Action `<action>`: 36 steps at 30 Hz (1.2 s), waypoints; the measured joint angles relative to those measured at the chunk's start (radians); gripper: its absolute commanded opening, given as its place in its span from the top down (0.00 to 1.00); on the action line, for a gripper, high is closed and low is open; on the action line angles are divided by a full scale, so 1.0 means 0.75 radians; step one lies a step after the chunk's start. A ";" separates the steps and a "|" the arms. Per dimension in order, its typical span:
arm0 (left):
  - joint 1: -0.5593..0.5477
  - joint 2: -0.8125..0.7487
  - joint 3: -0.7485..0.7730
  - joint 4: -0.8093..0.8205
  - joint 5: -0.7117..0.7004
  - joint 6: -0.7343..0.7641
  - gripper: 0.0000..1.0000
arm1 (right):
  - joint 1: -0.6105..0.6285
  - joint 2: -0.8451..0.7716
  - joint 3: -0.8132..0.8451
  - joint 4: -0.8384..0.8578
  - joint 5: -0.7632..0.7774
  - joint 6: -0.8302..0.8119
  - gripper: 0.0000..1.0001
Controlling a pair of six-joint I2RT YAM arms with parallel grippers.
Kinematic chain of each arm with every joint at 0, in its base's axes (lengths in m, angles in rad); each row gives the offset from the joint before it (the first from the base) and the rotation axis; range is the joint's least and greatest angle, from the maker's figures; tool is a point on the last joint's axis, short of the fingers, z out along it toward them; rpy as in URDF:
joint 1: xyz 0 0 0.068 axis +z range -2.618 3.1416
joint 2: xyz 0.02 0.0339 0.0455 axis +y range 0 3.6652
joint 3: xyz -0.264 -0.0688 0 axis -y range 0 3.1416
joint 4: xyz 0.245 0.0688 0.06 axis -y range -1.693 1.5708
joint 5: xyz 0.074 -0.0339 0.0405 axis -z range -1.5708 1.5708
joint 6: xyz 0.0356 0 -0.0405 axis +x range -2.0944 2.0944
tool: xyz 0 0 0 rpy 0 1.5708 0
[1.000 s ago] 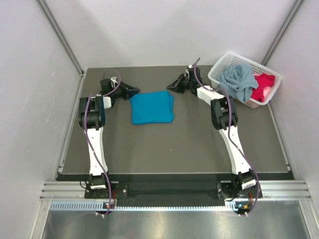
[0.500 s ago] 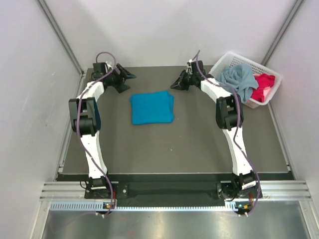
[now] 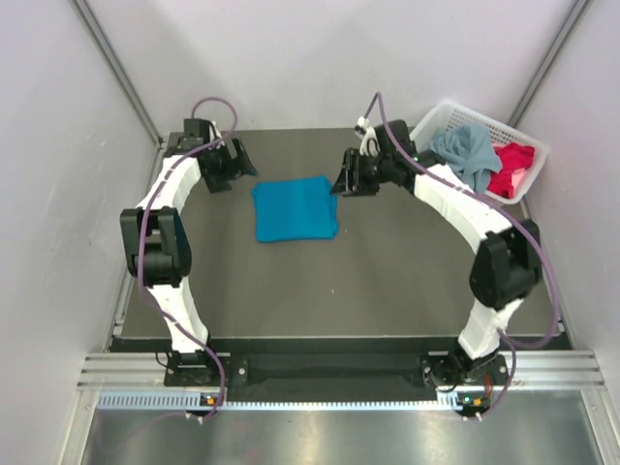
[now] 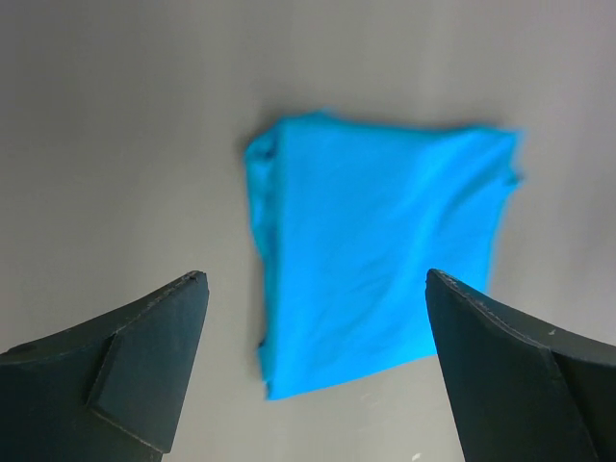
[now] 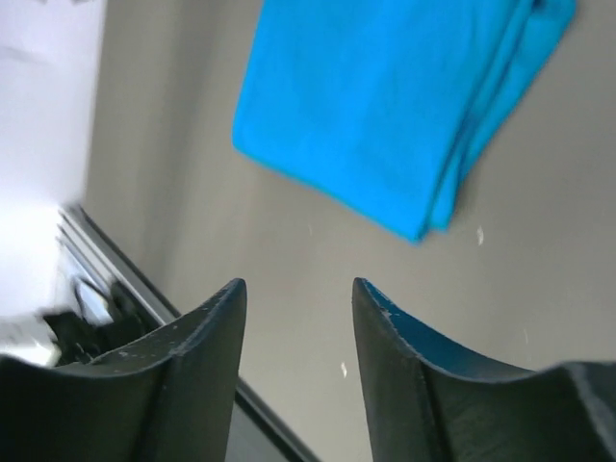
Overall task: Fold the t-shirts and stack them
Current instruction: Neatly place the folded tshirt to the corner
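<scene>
Teal-blue t-shirt (image 3: 295, 207) folded, flat on bench (image 3: 368, 281), between arms. Left jaws wide, right jaws narrower, both empty. Grey-blue t-shirt (image 3: 467, 157) and red-pink t-shirt (image 3: 511, 170) crumpled in basket (image 3: 422, 136). I fear grabbing both together, or snagging lattice and dragging basket.

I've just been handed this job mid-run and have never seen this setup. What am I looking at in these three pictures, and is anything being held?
These are two robot arms bolted at the near edge of a dark table. The wide picture looks down from above and behind them. The other two come from a camera on each wrist, so the dark prongs there are that arm's own fingers. A folded teal-blue t-shirt lies flat mid-table. At the far right, a white basket holds a crumpled grey-blue t-shirt and a red-pink t-shirt. The left gripper and right gripper both stand open, either side of the teal-blue t-shirt, holding nothing.
</scene>
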 measured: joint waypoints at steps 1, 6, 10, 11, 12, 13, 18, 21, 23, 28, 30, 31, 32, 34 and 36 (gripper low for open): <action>-0.009 0.013 -0.014 -0.027 -0.022 0.022 0.01 | 0.015 -0.055 -0.052 -0.019 0.011 -0.026 0.48; -0.036 0.123 -0.019 -0.048 -0.068 0.094 0.01 | 0.007 -0.303 -0.307 -0.094 0.074 -0.123 0.44; -0.052 0.204 -0.019 -0.031 -0.051 0.115 0.01 | -0.007 -0.465 -0.467 -0.116 0.100 -0.155 0.44; -0.055 0.225 -0.018 -0.023 -0.038 0.116 0.01 | -0.008 -0.497 -0.500 -0.119 0.103 -0.160 0.44; -0.057 0.237 -0.017 -0.016 -0.026 0.116 0.01 | -0.008 -0.530 -0.536 -0.117 0.103 -0.164 0.44; -0.061 0.257 -0.013 -0.008 -0.011 0.115 0.04 | -0.011 -0.555 -0.568 -0.120 0.104 -0.169 0.44; -0.064 0.299 0.006 0.068 0.060 0.094 0.10 | -0.026 -0.615 -0.671 -0.125 0.106 -0.187 0.44; -0.070 0.315 0.009 0.097 0.101 0.074 0.13 | -0.044 -0.624 -0.697 -0.130 0.104 -0.196 0.44; -0.078 0.321 0.008 0.117 0.122 0.061 0.17 | -0.057 -0.628 -0.704 -0.131 0.099 -0.200 0.44; -0.142 0.330 -0.040 0.233 0.192 -0.014 0.26 | -0.095 -0.629 -0.704 -0.128 0.069 -0.212 0.44; -0.170 0.327 -0.080 0.303 0.226 -0.051 0.40 | -0.102 -0.630 -0.705 -0.126 0.060 -0.216 0.44; -0.185 0.327 -0.098 0.333 0.237 -0.074 0.47 | -0.104 -0.632 -0.705 -0.125 0.055 -0.220 0.44; -0.196 0.327 -0.116 0.362 0.240 -0.092 0.56 | -0.106 -0.635 -0.711 -0.123 0.053 -0.221 0.44; -0.208 0.328 -0.143 0.385 0.245 -0.116 0.84 | -0.110 -0.645 -0.726 -0.117 0.045 -0.223 0.44; -0.214 0.338 -0.149 0.379 0.225 -0.134 1.00 | -0.113 -0.661 -0.750 -0.117 0.039 -0.228 0.44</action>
